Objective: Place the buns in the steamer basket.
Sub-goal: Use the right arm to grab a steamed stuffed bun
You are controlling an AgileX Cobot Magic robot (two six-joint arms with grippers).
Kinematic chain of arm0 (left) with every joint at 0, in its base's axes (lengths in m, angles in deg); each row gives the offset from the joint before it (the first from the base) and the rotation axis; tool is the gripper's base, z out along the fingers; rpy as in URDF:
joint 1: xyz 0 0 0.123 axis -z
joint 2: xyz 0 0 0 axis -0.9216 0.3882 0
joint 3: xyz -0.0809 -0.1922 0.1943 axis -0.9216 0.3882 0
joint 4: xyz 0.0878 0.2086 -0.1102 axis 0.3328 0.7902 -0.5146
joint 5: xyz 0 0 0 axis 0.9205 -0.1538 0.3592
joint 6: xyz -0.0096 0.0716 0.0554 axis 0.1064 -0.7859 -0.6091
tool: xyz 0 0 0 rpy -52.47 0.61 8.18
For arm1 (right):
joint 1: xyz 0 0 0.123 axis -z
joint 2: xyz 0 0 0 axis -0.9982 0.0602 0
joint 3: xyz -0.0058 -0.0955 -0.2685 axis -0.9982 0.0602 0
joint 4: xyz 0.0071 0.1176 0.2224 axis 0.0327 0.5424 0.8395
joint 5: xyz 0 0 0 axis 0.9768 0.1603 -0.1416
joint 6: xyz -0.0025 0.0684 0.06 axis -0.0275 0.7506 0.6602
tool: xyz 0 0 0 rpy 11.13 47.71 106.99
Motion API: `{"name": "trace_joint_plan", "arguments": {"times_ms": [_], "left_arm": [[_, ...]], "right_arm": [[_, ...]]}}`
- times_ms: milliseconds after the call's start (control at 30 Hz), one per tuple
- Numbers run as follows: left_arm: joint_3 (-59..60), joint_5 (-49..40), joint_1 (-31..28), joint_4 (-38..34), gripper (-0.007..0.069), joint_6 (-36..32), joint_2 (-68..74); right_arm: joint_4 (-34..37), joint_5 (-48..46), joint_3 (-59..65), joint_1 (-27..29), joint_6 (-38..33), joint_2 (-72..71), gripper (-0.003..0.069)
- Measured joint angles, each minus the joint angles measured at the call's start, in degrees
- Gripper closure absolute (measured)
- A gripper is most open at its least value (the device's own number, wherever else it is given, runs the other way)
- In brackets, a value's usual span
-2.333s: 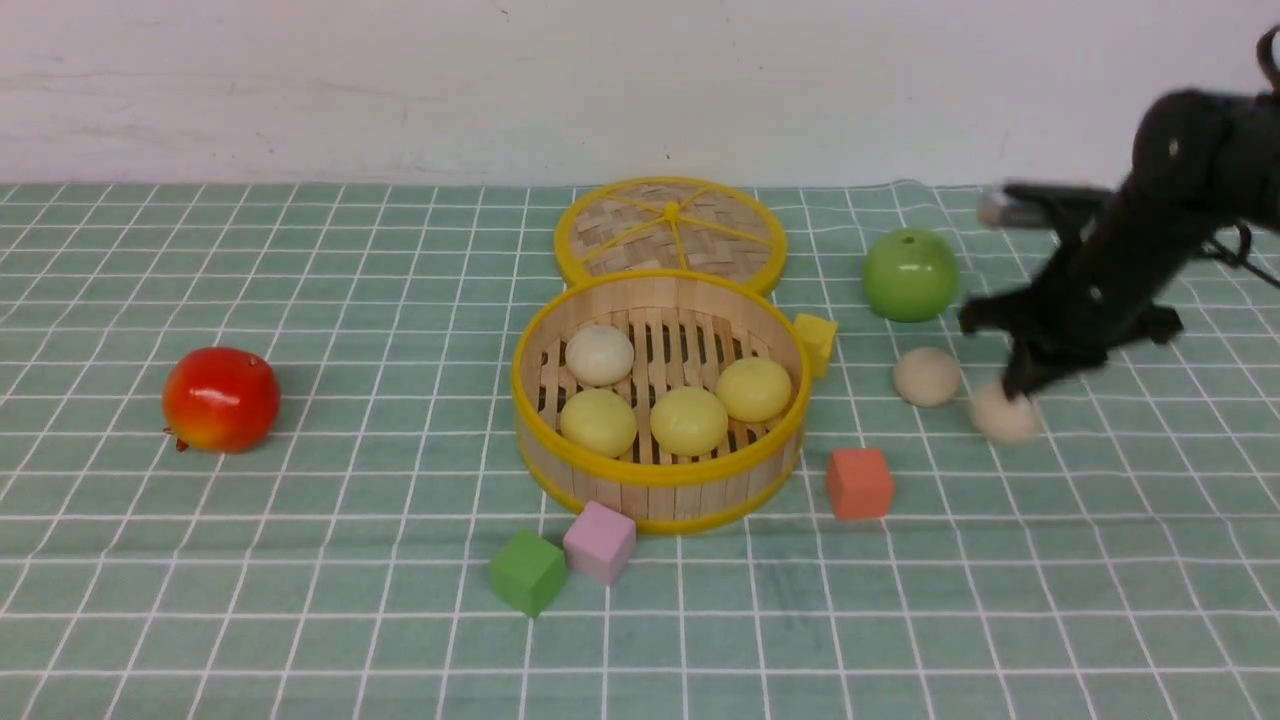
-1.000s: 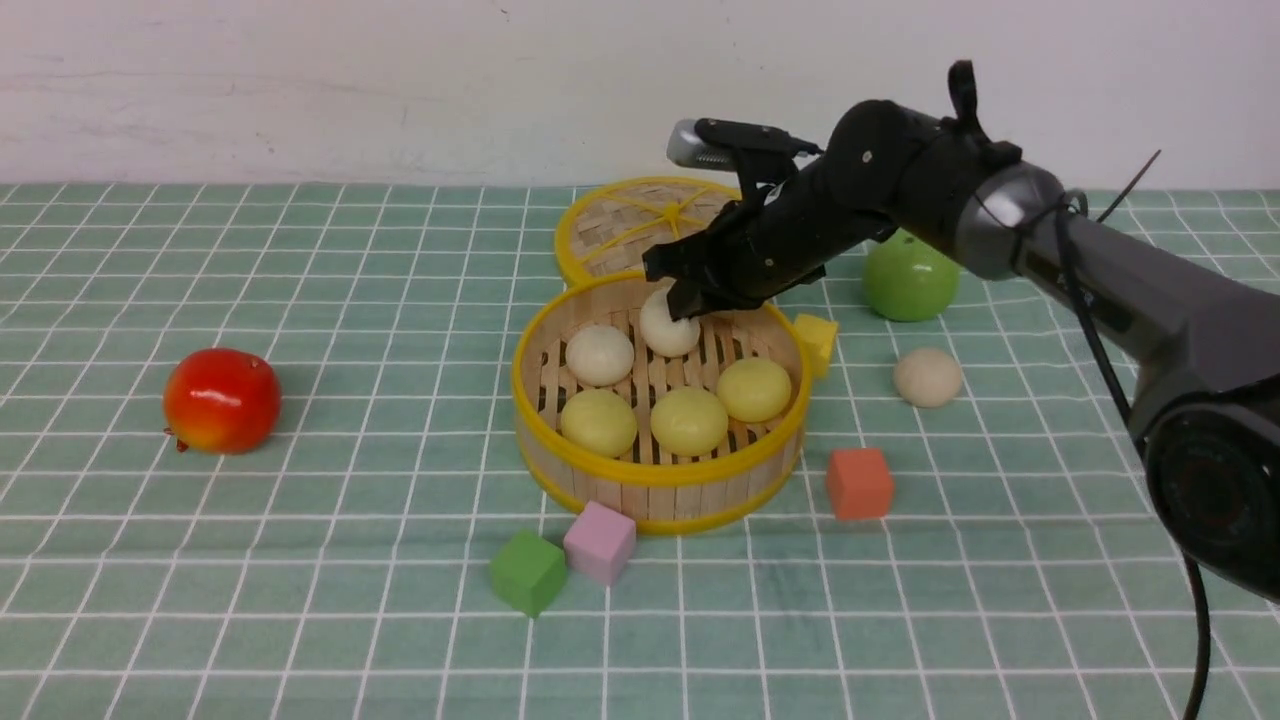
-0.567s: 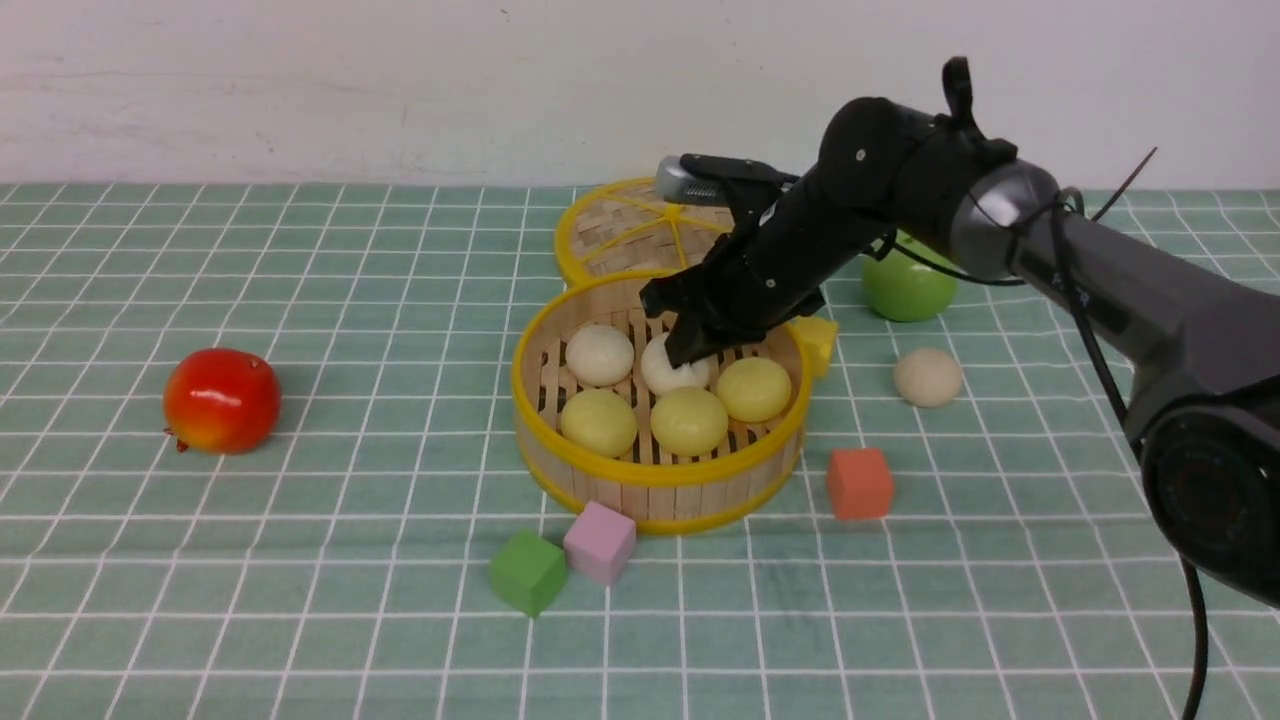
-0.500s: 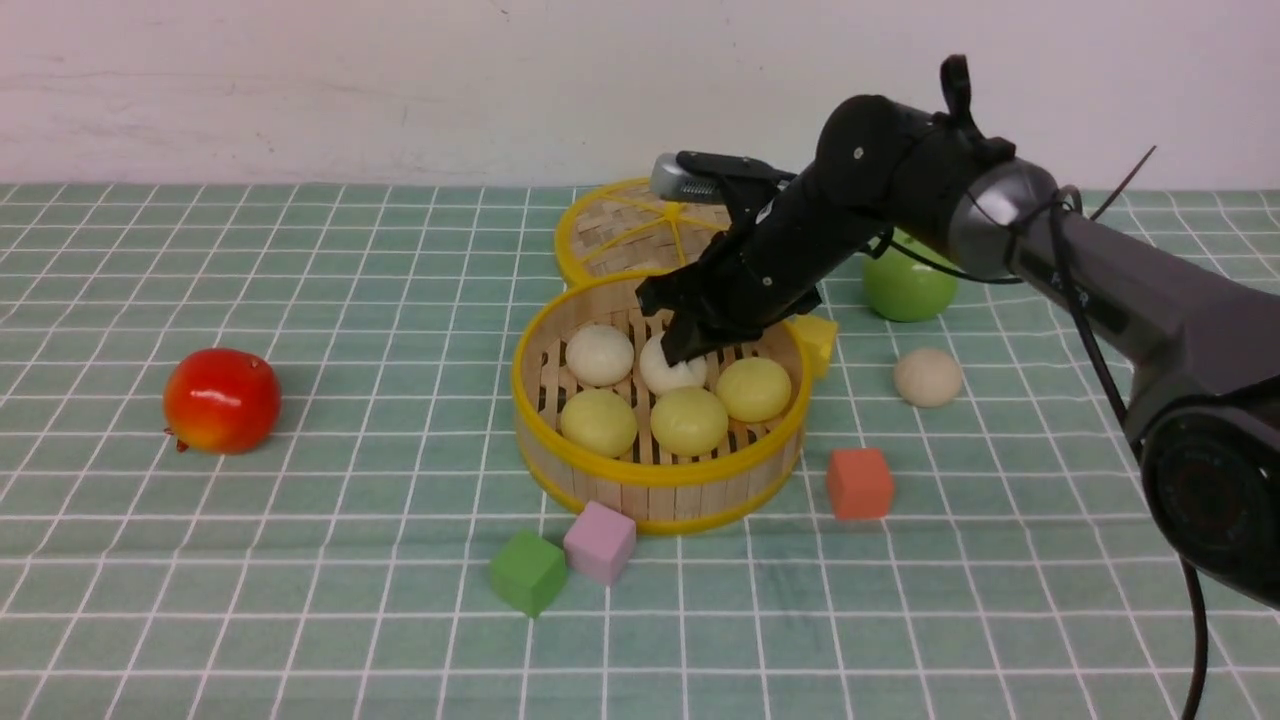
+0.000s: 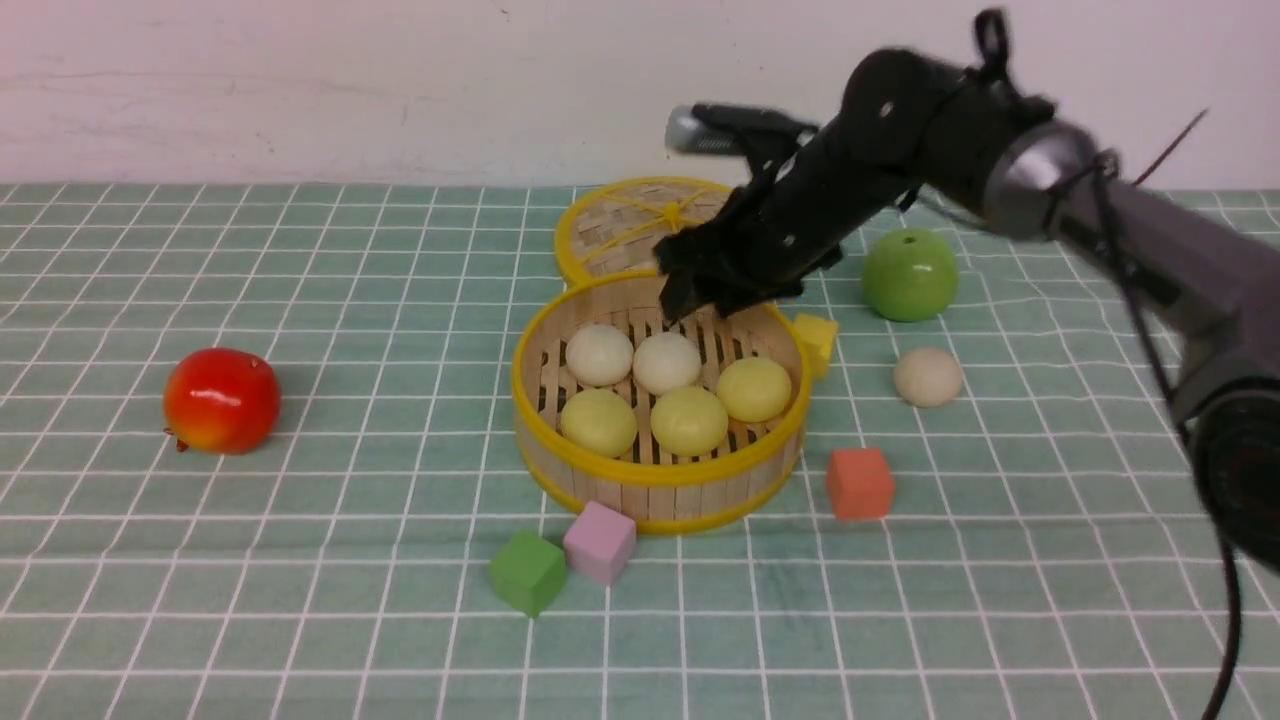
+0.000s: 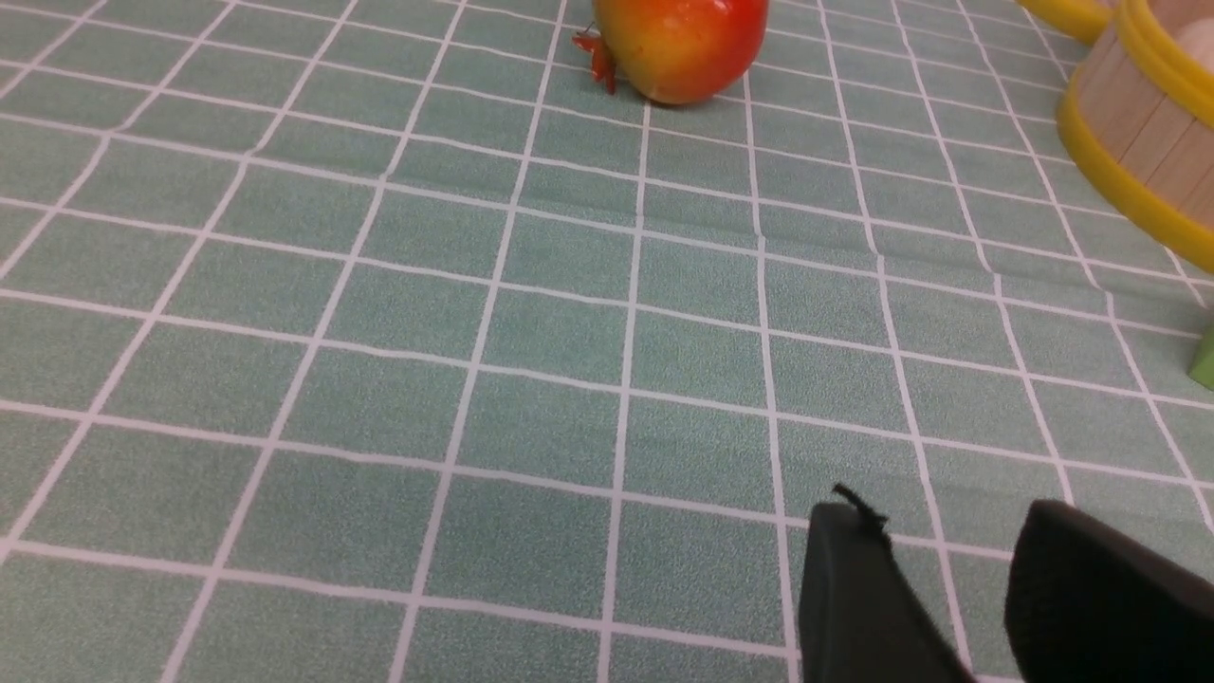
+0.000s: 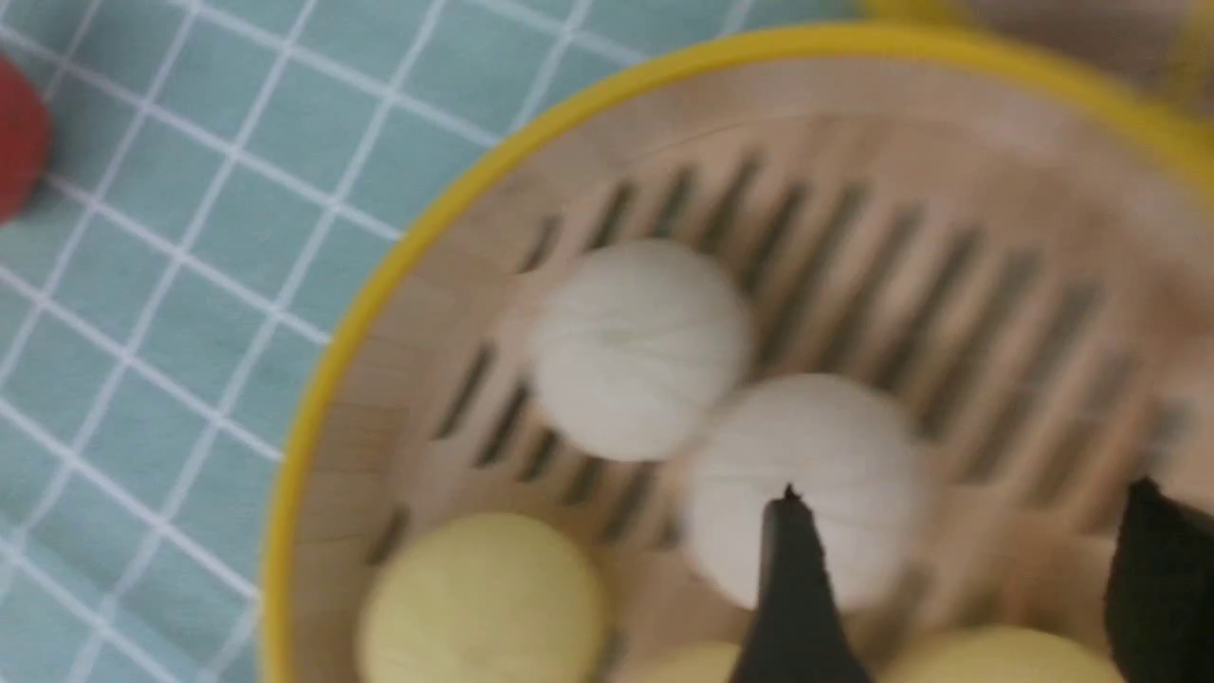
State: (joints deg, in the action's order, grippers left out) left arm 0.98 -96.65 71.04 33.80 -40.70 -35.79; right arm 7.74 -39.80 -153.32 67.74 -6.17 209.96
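Front view: green checked tablecloth (image 5: 300, 560), white wall (image 5: 300, 80); both grippers' fingers parted, empty.

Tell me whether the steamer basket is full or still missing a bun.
Still missing one. The steamer basket holds five buns, while a sixth cream bun lies on the cloth, outside it, near the green apple.

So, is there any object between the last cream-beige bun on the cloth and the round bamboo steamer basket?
Yes. The small yellow cube sits against the round bamboo steamer basket on its right side, roughly between it and the cream-beige bun on the cloth. Lifting the bun over the rim should likely clear it.
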Motion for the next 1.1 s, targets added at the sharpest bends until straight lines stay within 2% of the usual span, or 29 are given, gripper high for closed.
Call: {"name": "trace_joint_plan", "arguments": {"times_ms": [33, 100, 200, 333, 367, 500, 567, 633, 833, 1100], "left_arm": [[0.0, 0.0, 0.0, 0.0, 0.0386, 0.0, 0.0], [0.0, 0.0, 0.0, 0.0, 0.0386, 0.0, 0.0], [0.0, 0.0, 0.0, 0.0, 0.0386, 0.0, 0.0], [0.0, 0.0, 0.0, 0.0, 0.0386, 0.0, 0.0], [0.0, 0.0, 0.0, 0.0, 0.0386, 0.0, 0.0], [0.0, 0.0, 0.0, 0.0, 0.0386, 0.0, 0.0], [0.0, 0.0, 0.0, 0.0, 0.0386, 0.0, 0.0], [0.0, 0.0, 0.0, 0.0, 0.0386, 0.0, 0.0], [0.0, 0.0, 0.0, 0.0, 0.0386, 0.0, 0.0], [0.0, 0.0, 0.0, 0.0, 0.0386, 0.0, 0.0]], "right_arm": [[-0.3, -0.2, 0.0, 0.2, 0.0, -0.2, 0.0218], [-5.0, -2.3, -0.2, 2.9, 2.8, -1.9, 0.0201], [-11.2, -5.1, -0.3, 6.3, 7.1, -2.1, 0.0211], [-15.3, -8.2, -0.3, 9.2, 10.6, -2.0, 0.0286], [-16.0, -8.3, -0.3, 9.5, 11.0, -2.0, 0.0329], [-17.0, -8.3, -0.3, 9.6, 12.6, -2.0, 0.0433], [-17.6, -8.3, -0.3, 9.6, 13.4, -1.9, 0.0461], [-18.6, -8.4, -0.3, 9.6, 14.0, -1.2, 0.0461], [-18.9, -8.6, -0.3, 9.6, 15.5, 2.5, 0.0389], [-19.4, -8.5, -0.3, 9.8, 15.5, 4.7, 0.0395]]}}
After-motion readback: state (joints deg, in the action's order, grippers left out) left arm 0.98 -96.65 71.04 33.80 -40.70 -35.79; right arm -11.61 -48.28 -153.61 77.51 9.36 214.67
